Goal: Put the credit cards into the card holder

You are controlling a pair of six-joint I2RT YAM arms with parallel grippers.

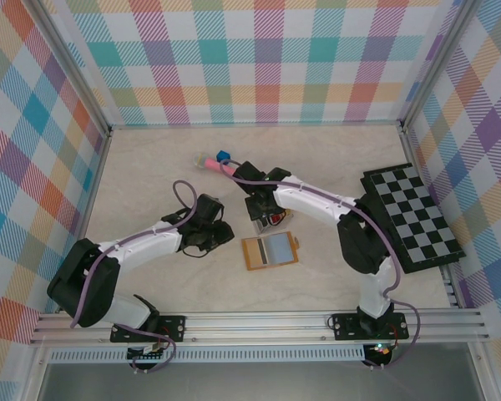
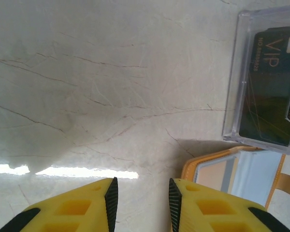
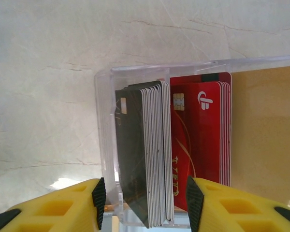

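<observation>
The credit cards stand on edge in a clear plastic box [image 3: 104, 125]: a black-and-grey stack [image 3: 140, 145], red ones [image 3: 203, 130] behind it, and a tan one [image 3: 266, 140] at the right. My right gripper [image 3: 145, 187] is open and straddles the black-and-grey stack, with a gap on each side. The card holder [image 1: 270, 251] lies open and flat just in front of the box [image 1: 271, 219]. My left gripper [image 2: 142, 186] is open over bare table, with the card holder's orange edge [image 2: 203, 162] just to its right. A black VIP card [image 2: 273, 82] lies in the box beyond it.
A black-and-white chequered board [image 1: 413, 219] lies at the right by the wall. A pink item and a blue block rest toward the back. Plaid walls enclose three sides and a metal rail [image 1: 259, 322] runs along the front.
</observation>
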